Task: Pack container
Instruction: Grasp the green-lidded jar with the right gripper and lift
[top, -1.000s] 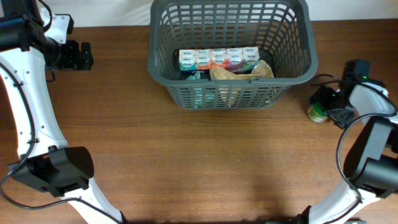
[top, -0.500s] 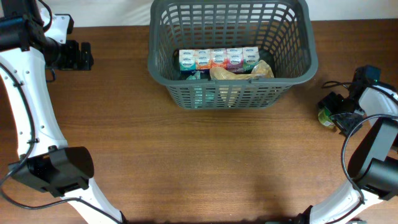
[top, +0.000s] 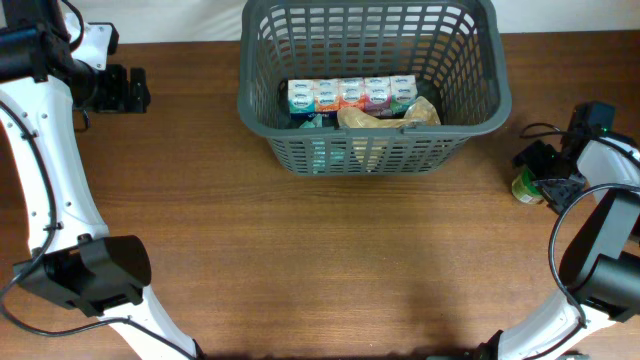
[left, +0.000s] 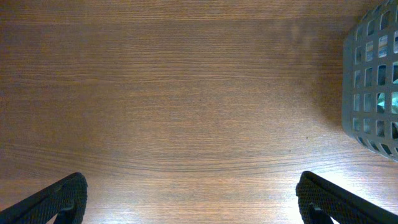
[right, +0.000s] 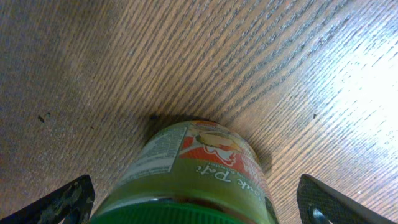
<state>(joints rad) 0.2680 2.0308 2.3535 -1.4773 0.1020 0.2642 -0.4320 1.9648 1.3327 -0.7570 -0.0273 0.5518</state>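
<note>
brown wood-grain table (top: 320, 260) under everything, filling the overhead view.

at the far middle of the table, the container (top: 300, 132): dark grey, slotted lattice walls, rectangular rim, standing upright. in the left wrist view, only one corner of it (left: 373, 81) at the right edge.

inside, against the floor, a row of five small cartons (top: 350, 94) side by side, faces in green, orange, red, purple and green; print too small to read. just in front of the row, touching it, a crumpled tan bag (top: 385, 117).

far left of the table, well apart from the container, the left gripper (top: 135, 90) with jaws spread wide over bare wood, nothing between them (left: 193, 202).

at the right edge, near the container's right end, the right gripper (top: 535, 172) with jaws also wide apart, one on either side of a jar (top: 524, 187) and gripping nothing.

smallest of all, that jar (right: 199, 168): green lid, yellow-green contents, red and white label, cursive lettering starting with "p" and otherwise not legible, fine print blurred.
</note>
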